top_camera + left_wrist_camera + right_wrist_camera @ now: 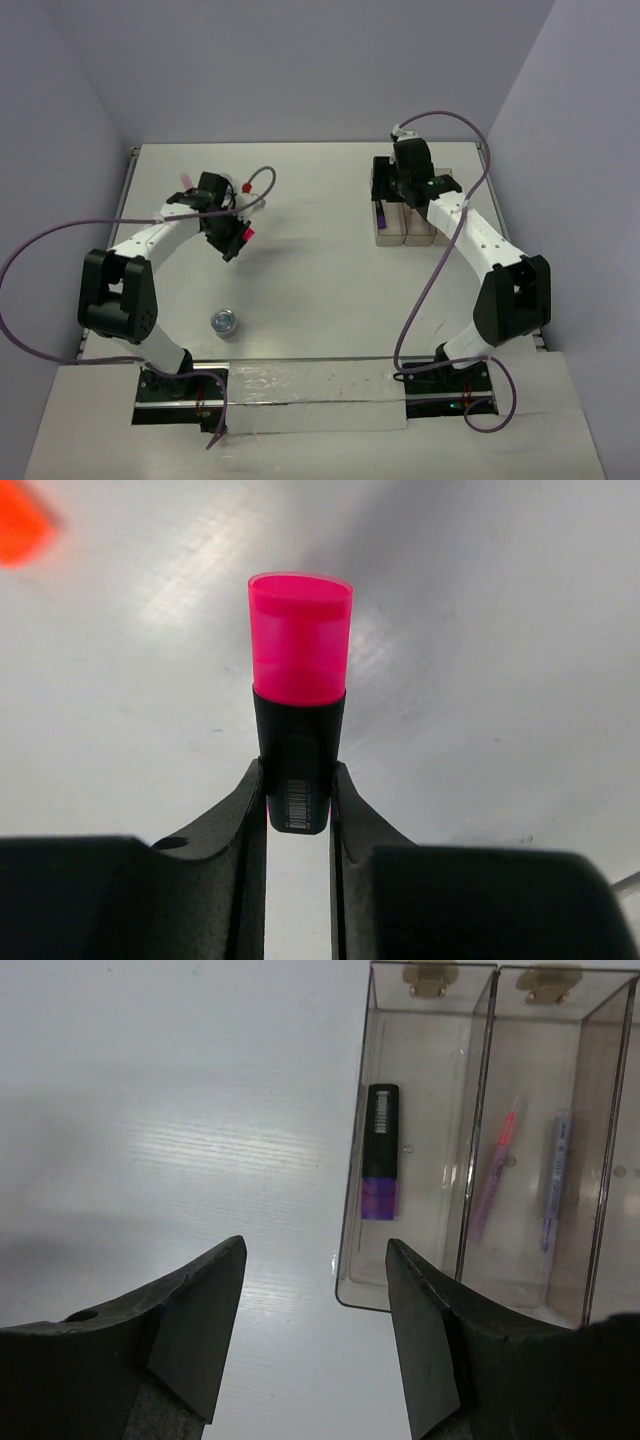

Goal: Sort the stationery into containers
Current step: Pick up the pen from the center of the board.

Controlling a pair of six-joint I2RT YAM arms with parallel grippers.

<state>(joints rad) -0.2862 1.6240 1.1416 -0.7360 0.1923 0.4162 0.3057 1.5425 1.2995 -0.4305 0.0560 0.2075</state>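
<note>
- One short black highlighter with a translucent pink cap [300, 680] was pinched in the left end effector [298, 780]. The jaws were pressed against the black barrel near the end away from the cap.
- It was held over the left part of the white worktop [320, 230], apparently clear of the surface and well apart from the bins.
- Light, rigid plastic was judged, so only a modest squeeze should be needed. The smooth barrel could pivot or slip if it were swung quickly.
- A grip nearer mid-barrel was judged steadier than one on the glossy cap.
- Three joined clear plastic bins [420, 1250] were seen below the right end effector [315, 1260], whose jaws were spread with nothing between them.
- A purple-ended black highlighter [380, 1165] lay in the leftmost compartment, which was judged the fitting destination.
- A small round clear pot [225, 322] stood near the left arm's base.
</note>
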